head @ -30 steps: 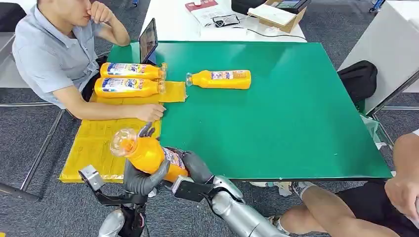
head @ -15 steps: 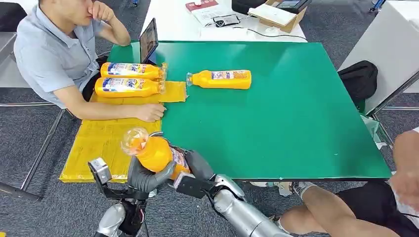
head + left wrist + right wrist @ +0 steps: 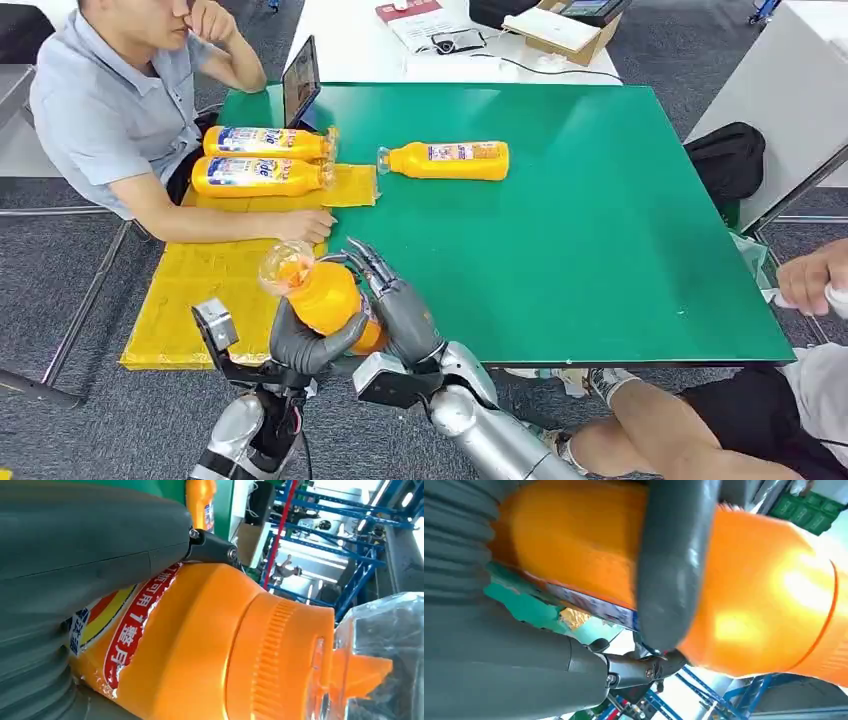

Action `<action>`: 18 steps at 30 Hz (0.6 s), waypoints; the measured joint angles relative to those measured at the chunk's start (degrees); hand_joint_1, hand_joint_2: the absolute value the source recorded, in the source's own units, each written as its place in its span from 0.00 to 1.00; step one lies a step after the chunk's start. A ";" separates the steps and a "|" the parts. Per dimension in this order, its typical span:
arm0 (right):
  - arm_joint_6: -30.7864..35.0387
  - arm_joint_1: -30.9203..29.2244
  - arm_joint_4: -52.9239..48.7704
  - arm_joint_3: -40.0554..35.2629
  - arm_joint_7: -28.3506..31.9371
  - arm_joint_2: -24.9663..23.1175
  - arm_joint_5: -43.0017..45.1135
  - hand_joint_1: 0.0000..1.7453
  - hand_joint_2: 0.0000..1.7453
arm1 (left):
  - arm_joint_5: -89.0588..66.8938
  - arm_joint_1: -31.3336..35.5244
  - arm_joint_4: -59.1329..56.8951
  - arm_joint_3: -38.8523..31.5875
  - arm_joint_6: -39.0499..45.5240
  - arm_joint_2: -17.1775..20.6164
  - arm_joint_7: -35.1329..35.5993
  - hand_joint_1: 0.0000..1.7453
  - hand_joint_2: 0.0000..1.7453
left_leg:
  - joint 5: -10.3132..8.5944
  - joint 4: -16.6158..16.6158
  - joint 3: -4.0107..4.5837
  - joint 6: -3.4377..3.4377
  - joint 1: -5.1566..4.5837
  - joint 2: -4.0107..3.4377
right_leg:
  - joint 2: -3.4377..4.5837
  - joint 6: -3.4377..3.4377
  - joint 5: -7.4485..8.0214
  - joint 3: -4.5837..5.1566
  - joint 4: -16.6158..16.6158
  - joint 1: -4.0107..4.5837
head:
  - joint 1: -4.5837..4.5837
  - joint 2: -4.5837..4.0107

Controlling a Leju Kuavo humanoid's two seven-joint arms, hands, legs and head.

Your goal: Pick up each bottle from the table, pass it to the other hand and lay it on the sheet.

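Observation:
My left hand grips an orange bottle from below, just off the table's near left corner, with its clear cap pointing toward the yellow sheet. My right hand lies against the bottle's right side with its fingers stretched out and spread. The left wrist view shows the bottle close up, wrapped by my left hand. In the right wrist view the bottle lies beside my right hand. Two more bottles lie on the sheet's far end. Another bottle lies on the green table.
A seated person on the left rests a forearm and hand across the sheet, close ahead of the held bottle. A tablet stands at the table's far left corner. Another person sits at the right, with a hand near the table edge.
The bottle has shifted forward toward the sheet in my left hand. My right hand's fingers have uncurled from the bottle's base and now stand spread. The person on the right raised a hand.

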State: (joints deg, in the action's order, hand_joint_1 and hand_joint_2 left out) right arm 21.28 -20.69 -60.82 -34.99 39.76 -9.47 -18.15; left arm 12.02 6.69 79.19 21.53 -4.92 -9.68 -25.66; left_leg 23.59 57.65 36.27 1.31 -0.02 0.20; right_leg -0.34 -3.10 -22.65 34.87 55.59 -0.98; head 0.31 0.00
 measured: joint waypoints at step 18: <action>18.43 10.86 -20.73 3.95 0.35 9.46 0.22 0.00 0.00 | -30.35 7.86 -0.36 -7.78 29.27 4.50 1.61 1.00 1.00 | -0.01 0.00 0.04 0.01 0.01 0.02 | -0.02 0.01 0.01 0.05 0.00 0.00 | 0.00 -0.02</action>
State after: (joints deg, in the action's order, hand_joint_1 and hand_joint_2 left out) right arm 39.72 -9.82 -81.55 -31.04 40.11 0.00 -17.93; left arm -18.33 14.55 78.82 13.75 24.35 -5.18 -24.05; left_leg 23.58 57.65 36.31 1.31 -0.01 0.22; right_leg -0.37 -3.09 -22.65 34.93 55.59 -0.97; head 0.31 -0.02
